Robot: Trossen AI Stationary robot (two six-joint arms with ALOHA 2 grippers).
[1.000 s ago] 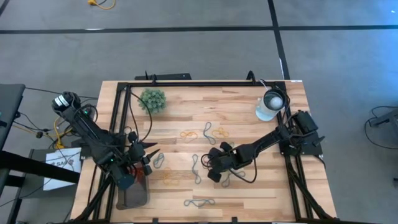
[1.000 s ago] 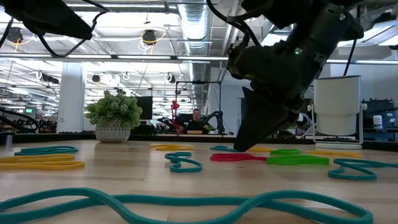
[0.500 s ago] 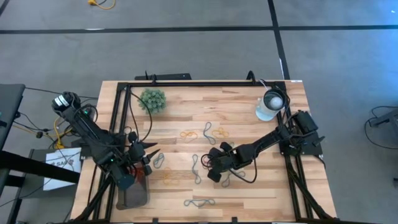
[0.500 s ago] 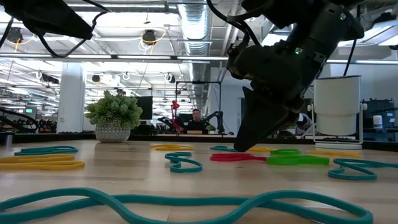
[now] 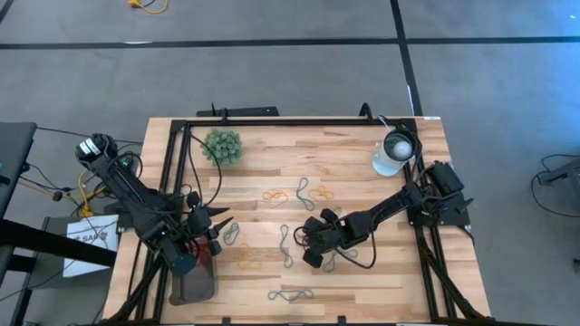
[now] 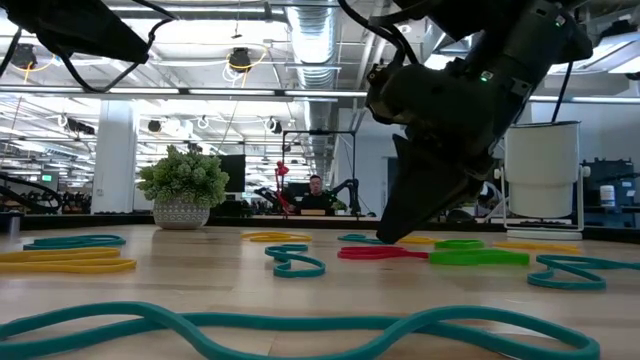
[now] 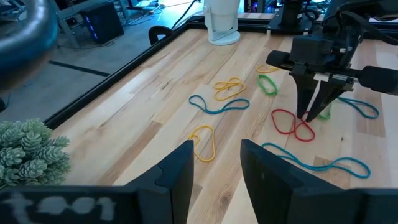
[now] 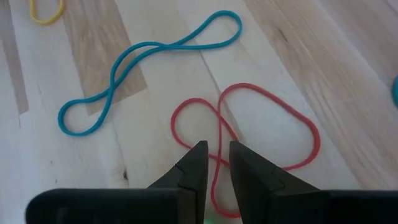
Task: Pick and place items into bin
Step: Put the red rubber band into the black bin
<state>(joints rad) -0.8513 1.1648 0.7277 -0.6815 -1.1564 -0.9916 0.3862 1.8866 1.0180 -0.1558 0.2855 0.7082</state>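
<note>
Almost nothing has moved since the earlier frames: both arms hold the same poses and every band lies where it did.

On the light wooden counter (image 5: 344, 158), the right gripper (image 8: 213, 163) points steeply down at the middle of the counter. Its two dark fingers (image 8: 194, 163) stand a narrow gap apart, straddling one strand of a thin red rubber-band loop (image 8: 261, 134) twisted into a figure eight. Whether the tips press the strand or only bracket it cannot be told; the band lies flat on the wood. From above, this band is hidden under the gripper.

A thin blue-grey rubber-band loop (image 8: 146, 65) lies just beside the red one. Other bands, yellow (image 7: 229, 88) and green (image 7: 267, 84), are scattered across the counter, some close together.

The left gripper (image 7: 216, 177) hovers at the counter's left edge, fingers parted partway and holding nothing. The small shallow dark grey plastic bin (image 5: 195, 288) sits just below it in the high view, at the near left corner; the arm covers part of it, and its contents cannot be made out.

A fuzzy green plant ball (image 5: 223, 145) and a white round lamp-like object (image 5: 395, 152) stand at the far corners.
</note>
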